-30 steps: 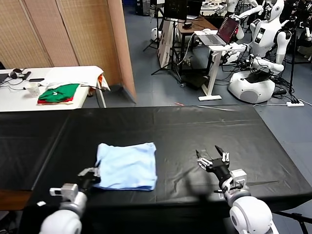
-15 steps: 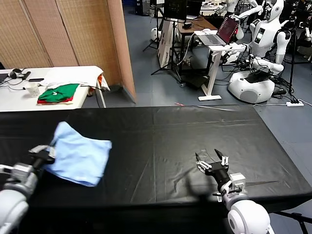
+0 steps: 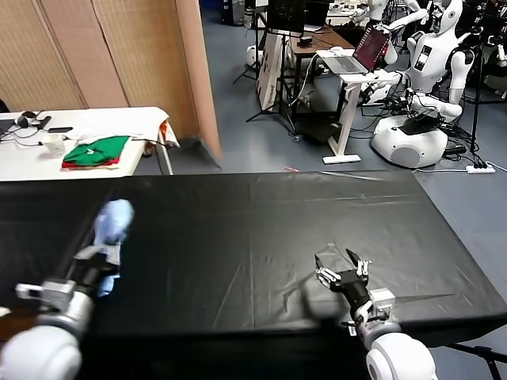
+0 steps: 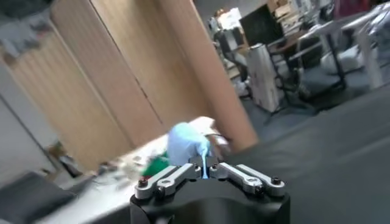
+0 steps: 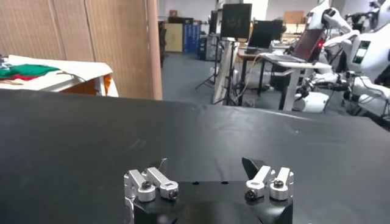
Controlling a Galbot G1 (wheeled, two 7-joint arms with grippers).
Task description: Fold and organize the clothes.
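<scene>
The pale blue T-shirt (image 3: 111,229) hangs bunched in the air over the far left of the black table (image 3: 261,229). My left gripper (image 3: 101,261) is shut on its lower edge. In the left wrist view the blue cloth (image 4: 186,143) rises from between the shut fingers of the left gripper (image 4: 205,170). My right gripper (image 3: 342,265) stands open low over the table's front right, nothing between its fingers; the right wrist view shows the right gripper (image 5: 206,165) open above bare black cloth.
A white side table (image 3: 79,127) at the back left carries folded green and red garments (image 3: 95,152) and small items. Wooden panels (image 3: 119,55) stand behind it. Robots and desks (image 3: 412,71) fill the floor beyond the table's far right.
My left gripper has swung left with the T-shirt, lifting it off the table; the cloth went from flat, to draped, to a bunched hanging bundle. The right gripper barely moved.
</scene>
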